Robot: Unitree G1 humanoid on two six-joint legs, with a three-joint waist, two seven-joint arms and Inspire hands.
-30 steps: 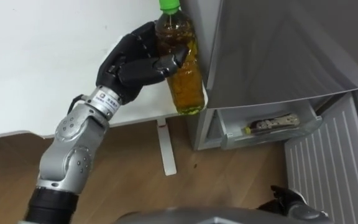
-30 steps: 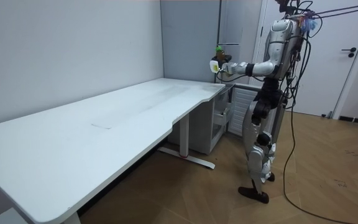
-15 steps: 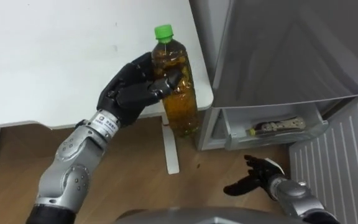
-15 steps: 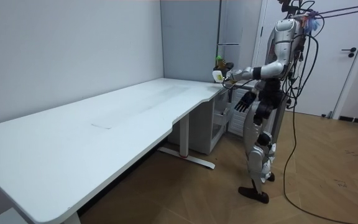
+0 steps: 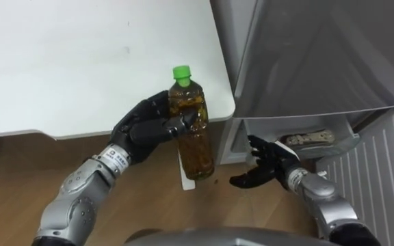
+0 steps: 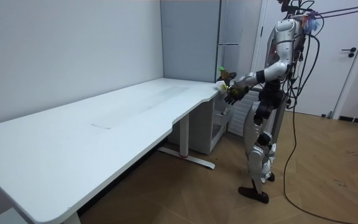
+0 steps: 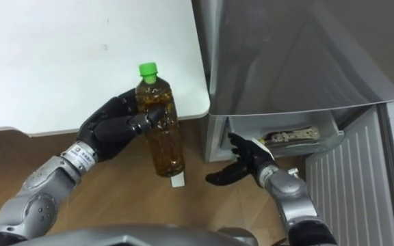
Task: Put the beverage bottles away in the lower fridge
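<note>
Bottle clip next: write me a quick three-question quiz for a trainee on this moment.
1. True or false: the left hand is curled round the bottle.
2. The bottle's cap is: A red, B green, C white.
3. Which hand is open and holds nothing?
Key: 1 true; 2 B; 3 the right hand, low by the open drawer.
</note>
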